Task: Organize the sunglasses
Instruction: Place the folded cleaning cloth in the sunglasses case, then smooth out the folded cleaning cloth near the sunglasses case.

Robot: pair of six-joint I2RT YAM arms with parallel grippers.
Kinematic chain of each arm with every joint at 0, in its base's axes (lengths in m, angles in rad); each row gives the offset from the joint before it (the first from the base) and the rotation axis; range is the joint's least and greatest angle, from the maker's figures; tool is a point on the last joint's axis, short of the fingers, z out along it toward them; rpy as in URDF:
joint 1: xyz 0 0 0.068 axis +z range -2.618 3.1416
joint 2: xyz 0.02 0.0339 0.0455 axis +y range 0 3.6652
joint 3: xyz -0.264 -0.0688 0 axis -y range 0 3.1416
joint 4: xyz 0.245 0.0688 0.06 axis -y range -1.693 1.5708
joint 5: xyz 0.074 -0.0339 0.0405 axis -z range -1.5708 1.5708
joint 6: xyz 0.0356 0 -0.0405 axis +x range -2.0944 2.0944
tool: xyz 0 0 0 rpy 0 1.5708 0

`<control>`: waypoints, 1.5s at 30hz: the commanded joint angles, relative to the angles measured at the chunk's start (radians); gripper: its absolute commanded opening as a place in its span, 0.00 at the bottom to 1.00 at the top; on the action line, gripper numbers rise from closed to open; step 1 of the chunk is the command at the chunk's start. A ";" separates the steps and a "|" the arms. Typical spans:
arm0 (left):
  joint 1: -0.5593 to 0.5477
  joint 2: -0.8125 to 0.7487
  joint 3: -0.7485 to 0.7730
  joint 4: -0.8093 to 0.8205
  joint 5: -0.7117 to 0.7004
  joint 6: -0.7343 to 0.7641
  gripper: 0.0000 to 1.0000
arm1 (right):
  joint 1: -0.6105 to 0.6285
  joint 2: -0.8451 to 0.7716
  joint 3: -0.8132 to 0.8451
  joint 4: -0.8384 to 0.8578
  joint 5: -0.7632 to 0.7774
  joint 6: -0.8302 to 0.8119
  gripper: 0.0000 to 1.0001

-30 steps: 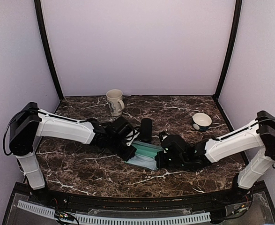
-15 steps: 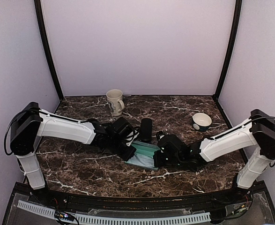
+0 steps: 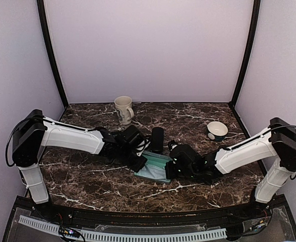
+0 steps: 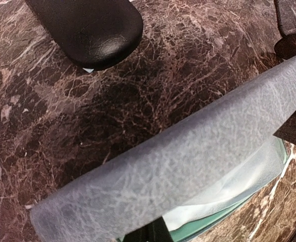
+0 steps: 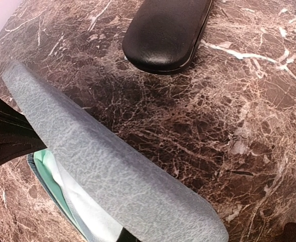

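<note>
Where the two arms meet at the middle of the dark marbled counter (image 3: 97, 181), a grey-blue case (image 3: 155, 165) lies with its textured lid tilted partly open over a pale teal lining. The left gripper (image 3: 139, 160) and the right gripper (image 3: 172, 166) close in on opposite ends of it. Both are clenched tight, and the lid fills much of each wrist view. The sunglasses show only in part, at the edge of both wrist views; they lie on the counter just past the right end of the case.

As a judgement, such glasses are light, with thin springy arms and lenses that scratch easily. The bridge or a hinge corner looks like the safest place to hold them, never the lens faces.

A black oblong case (image 3: 158, 139) lies just beyond the grey-blue one, close enough to be knocked. A mug (image 3: 123, 109) and a bowl (image 3: 217, 130) stand well apart near the back. Bare counter opens toward the near edge and to both sides, and walls close in the back and flanks
</note>
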State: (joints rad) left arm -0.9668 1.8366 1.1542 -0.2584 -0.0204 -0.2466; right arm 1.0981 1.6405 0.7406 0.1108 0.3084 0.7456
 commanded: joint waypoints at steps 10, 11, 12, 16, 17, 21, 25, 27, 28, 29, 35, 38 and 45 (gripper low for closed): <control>0.005 -0.003 0.038 -0.037 -0.006 -0.003 0.03 | -0.009 -0.032 -0.015 0.046 0.002 -0.024 0.08; 0.005 -0.003 0.038 -0.038 -0.005 -0.003 0.04 | -0.009 -0.035 -0.015 0.044 0.003 -0.023 0.08; 0.005 -0.005 0.037 -0.039 -0.005 -0.003 0.06 | -0.008 -0.039 -0.014 0.043 0.003 -0.022 0.09; 0.005 -0.006 0.042 -0.042 -0.004 -0.007 0.13 | -0.009 -0.056 -0.021 0.030 0.006 -0.019 0.14; 0.005 -0.008 0.042 -0.041 -0.005 -0.008 0.15 | -0.009 -0.076 -0.024 0.029 0.006 -0.017 0.15; 0.005 -0.015 0.042 -0.043 -0.006 -0.015 0.20 | -0.007 -0.101 -0.035 0.027 -0.001 -0.012 0.20; 0.006 -0.029 0.038 -0.045 -0.022 -0.022 0.28 | -0.006 -0.120 -0.041 0.017 -0.012 -0.001 0.22; 0.005 -0.038 0.034 -0.047 -0.029 -0.027 0.30 | -0.005 -0.130 -0.049 0.026 -0.026 0.001 0.22; 0.005 -0.043 0.033 -0.048 -0.035 -0.029 0.32 | -0.004 -0.133 -0.052 0.033 -0.038 0.000 0.23; 0.005 -0.050 0.030 -0.048 -0.043 -0.030 0.34 | -0.002 -0.134 -0.055 0.044 -0.054 -0.003 0.23; 0.005 -0.097 -0.008 -0.019 -0.085 -0.040 0.47 | 0.021 -0.094 -0.059 0.108 -0.139 -0.009 0.30; 0.005 -0.112 -0.027 -0.006 -0.087 -0.043 0.51 | 0.028 -0.062 -0.047 0.128 -0.159 -0.005 0.31; 0.002 -0.160 -0.092 0.029 -0.025 -0.075 0.52 | 0.029 0.027 -0.027 0.167 -0.196 0.007 0.32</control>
State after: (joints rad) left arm -0.9668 1.7473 1.1156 -0.2584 -0.0845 -0.2951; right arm 1.1194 1.6295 0.6899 0.2188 0.1463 0.7422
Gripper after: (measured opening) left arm 0.518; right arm 0.312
